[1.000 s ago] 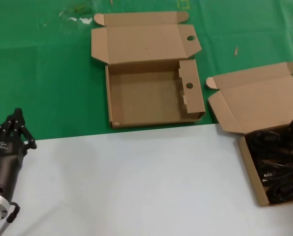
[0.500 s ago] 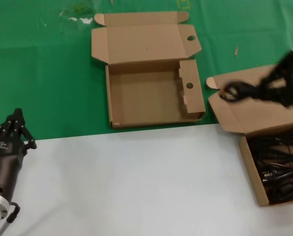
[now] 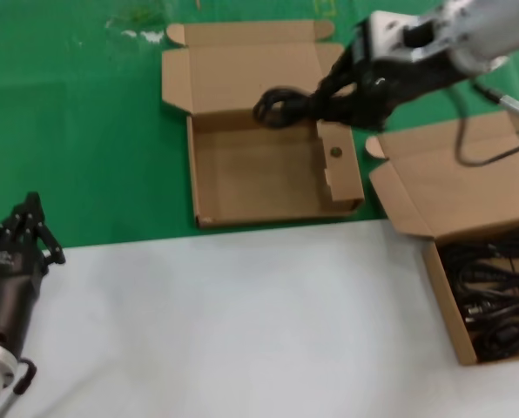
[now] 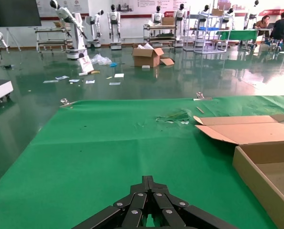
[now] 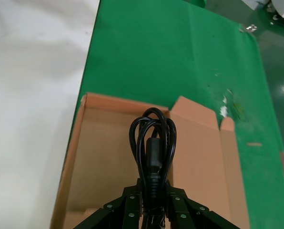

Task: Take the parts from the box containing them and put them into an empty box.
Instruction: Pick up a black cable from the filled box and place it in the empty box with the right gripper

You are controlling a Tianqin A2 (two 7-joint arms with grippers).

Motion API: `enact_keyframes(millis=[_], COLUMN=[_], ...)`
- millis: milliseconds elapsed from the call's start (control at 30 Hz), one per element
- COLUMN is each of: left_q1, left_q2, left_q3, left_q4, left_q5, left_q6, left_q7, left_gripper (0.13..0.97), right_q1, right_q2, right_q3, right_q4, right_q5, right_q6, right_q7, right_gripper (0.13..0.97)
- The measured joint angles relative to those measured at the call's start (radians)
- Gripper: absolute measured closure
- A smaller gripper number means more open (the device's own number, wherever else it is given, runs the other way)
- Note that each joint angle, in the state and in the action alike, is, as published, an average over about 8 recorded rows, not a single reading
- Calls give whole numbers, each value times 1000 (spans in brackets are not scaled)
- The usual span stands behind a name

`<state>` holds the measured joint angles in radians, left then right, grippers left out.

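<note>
My right gripper [image 3: 329, 100] is shut on a coiled black cable bundle [image 3: 281, 106] and holds it in the air over the back right of the empty box [image 3: 259, 209], the one with round holes in its partition and flap. In the right wrist view the cable [image 5: 152, 143] sticks out from between the fingers [image 5: 154, 191] above the box floor [image 5: 104, 162]. The box with the remaining black cables [image 3: 495, 296] stands at the right, plain lid open. My left gripper [image 3: 29, 213] is shut and empty at the near left; in its wrist view it [image 4: 149, 181] points over the green cloth.
A green cloth [image 3: 68, 131] covers the far half of the table, a white surface [image 3: 225, 331] the near half. The empty box's lid [image 3: 251, 70] lies open toward the back. The left wrist view shows that box's edge [image 4: 261, 176].
My right arm has lifted a cable bundle out of the right box and carried it left, to above the empty box. My left arm has not moved.
</note>
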<state>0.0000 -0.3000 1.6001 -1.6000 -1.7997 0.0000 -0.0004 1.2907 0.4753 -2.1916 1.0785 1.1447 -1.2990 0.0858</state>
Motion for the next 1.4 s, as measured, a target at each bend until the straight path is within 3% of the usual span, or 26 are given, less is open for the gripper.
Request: enact_keyframes(millis=[333, 800, 1133, 1400], left_q1=[0, 0, 0, 0], left_q2=[0, 0, 0, 0], left_q3=[0, 0, 0, 0], left_q4=[0, 0, 0, 0], left_q5=[0, 0, 0, 0], left_q6=[0, 0, 0, 0], left_q7=[0, 0, 0, 0], left_gripper=[957, 957, 957, 957], right_q1=[36, 153, 179, 139], right_q2=[-212, -424, -450, -396], right_q3=[-48, 1, 28, 59], right_q4=[-375, -899, -993, -855], right_q5=[-17, 55, 87, 127], right_q6=[165, 379, 405, 366], right_q7=[-162, -436, -499, -452], right_gripper=[882, 882, 831, 715])
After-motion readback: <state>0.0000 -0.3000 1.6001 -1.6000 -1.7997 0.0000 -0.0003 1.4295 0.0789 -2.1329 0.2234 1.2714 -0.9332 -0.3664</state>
